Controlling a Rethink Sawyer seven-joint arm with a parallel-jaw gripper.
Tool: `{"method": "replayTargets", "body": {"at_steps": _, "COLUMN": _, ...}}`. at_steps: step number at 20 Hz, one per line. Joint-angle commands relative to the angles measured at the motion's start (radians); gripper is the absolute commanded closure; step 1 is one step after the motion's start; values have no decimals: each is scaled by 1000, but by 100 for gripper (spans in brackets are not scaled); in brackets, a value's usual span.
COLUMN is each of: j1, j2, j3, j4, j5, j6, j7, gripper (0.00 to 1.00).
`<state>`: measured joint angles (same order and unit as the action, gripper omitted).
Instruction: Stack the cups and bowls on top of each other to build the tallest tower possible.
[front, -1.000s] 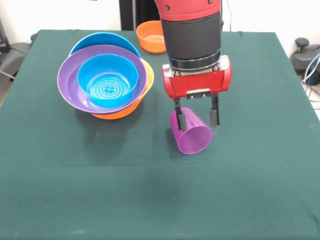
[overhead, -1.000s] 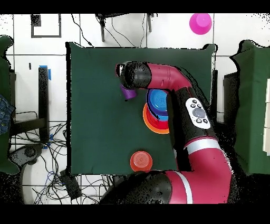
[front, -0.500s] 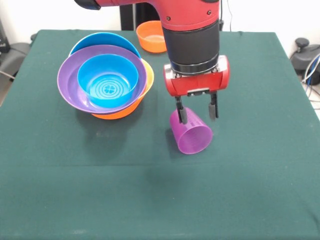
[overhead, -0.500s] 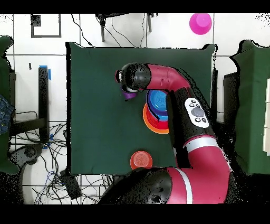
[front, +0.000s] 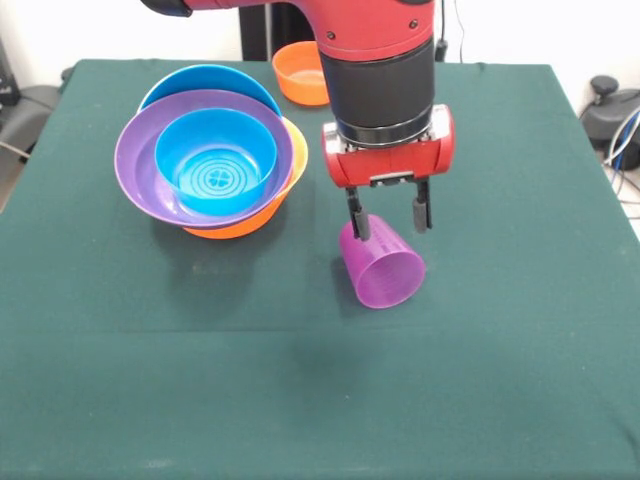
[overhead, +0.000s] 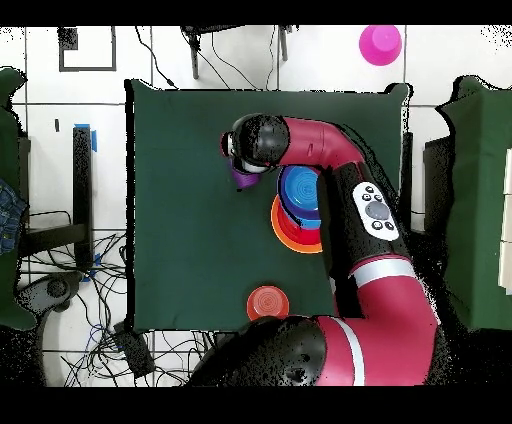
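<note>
A Sawyer arm's claw (front: 390, 213) is hanging released, fingers spread and empty, just above a purple cup (front: 381, 265) that is lying tipped on its side on the green desk (front: 520, 330), mouth facing the camera. Beside it, the tower (front: 210, 165) is standing only partly built: a small blue bowl (front: 215, 160) is nesting in a purple bowl (front: 137, 160) over larger blue and orange ones. A small orange bowl (front: 300, 72) is waiting at the desk's far edge (and a pink bowl (overhead: 380, 44) is sitting off on the floor).

Glossy plastic bowls (front: 210, 160) (matt cloth table (front: 500, 380))
</note>
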<state>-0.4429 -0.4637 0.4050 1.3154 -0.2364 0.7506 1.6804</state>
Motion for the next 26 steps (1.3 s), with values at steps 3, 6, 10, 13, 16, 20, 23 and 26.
{"method": "replayTargets", "body": {"at_steps": 3, "j1": 8, "j2": 52, "j3": 57, "j4": -27, "j5": -15, "j6": 46, "j7": -72, "gripper": 0}}
{"method": "replayTargets", "body": {"at_steps": 6, "j1": -3, "j2": 40, "j3": 69, "j4": 1, "j5": -23, "j6": -3, "j7": -80, "gripper": 0}}
{"method": "replayTargets", "body": {"at_steps": 10, "j1": -13, "j2": 36, "j3": 78, "j4": 26, "j5": -24, "j6": -33, "j7": -79, "gripper": 0}}
{"method": "replayTargets", "body": {"at_steps": 13, "j1": -17, "j2": 38, "j3": 82, "j4": 34, "j5": -21, "j6": -38, "j7": -73, "gripper": 0}}
{"method": "replayTargets", "body": {"at_steps": 16, "j1": -14, "j2": 54, "j3": 82, "j4": 28, "j5": -27, "j6": -51, "j7": -64, "gripper": 0}}
{"method": "replayTargets", "body": {"at_steps": 20, "j1": 0, "j2": 100, "j3": 74, "j4": 4, "j5": -52, "j6": -102, "j7": -47, "gripper": 0}}
{"method": "replayTargets", "body": {"at_steps": 23, "j1": 10, "j2": 124, "j3": 64, "j4": -11, "j5": -67, "j6": -120, "j7": -44, "gripper": 0}}
{"method": "replayTargets", "body": {"at_steps": 26, "j1": 21, "j2": 145, "j3": 52, "j4": -31, "j5": -75, "j6": -131, "j7": -43, "gripper": 0}}
